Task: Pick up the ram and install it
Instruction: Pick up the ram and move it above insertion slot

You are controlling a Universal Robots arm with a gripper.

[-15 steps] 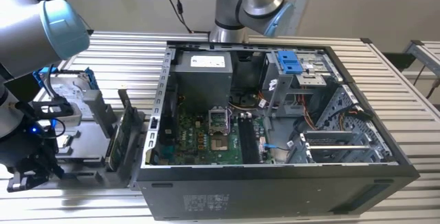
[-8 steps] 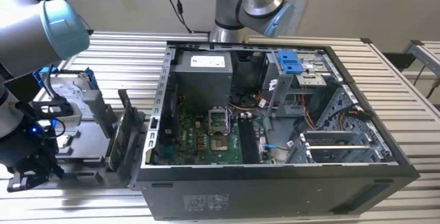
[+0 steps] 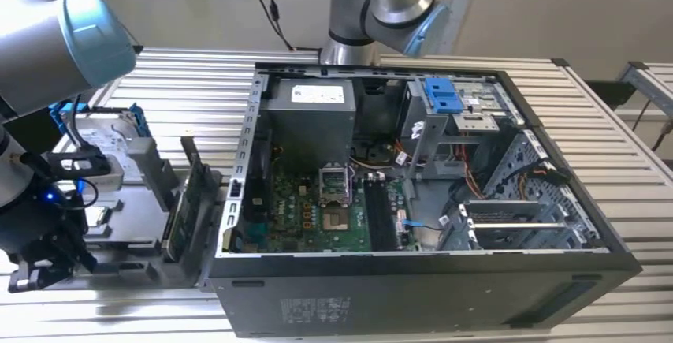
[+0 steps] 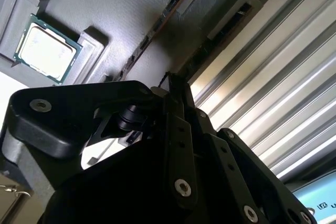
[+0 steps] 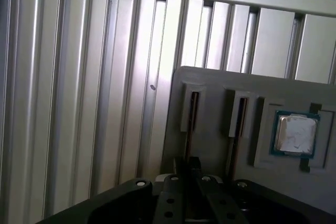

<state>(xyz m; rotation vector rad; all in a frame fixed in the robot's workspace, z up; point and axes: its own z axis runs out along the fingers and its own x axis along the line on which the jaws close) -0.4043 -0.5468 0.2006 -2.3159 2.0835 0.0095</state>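
Evidently the black robot hand (image 5: 190,164) is lined up with the ram (image 5: 192,109), a thin dark memory stick. It stands on edge in a narrow slot of the grey moulded holder (image 5: 215,85), probably so that its upper edge is free to be pinched. The hand seems to be closed on it. A square silver processor (image 5: 295,134) lies in its own pocket nearby. The holder rests on the ribbed aluminium tabletop (image 5: 79,103), beside the open black computer case (image 3: 421,296).

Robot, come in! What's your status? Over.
Claw low over gray tray, near ram. Ram on edge in its slot. Processor sits apart, not blocking.
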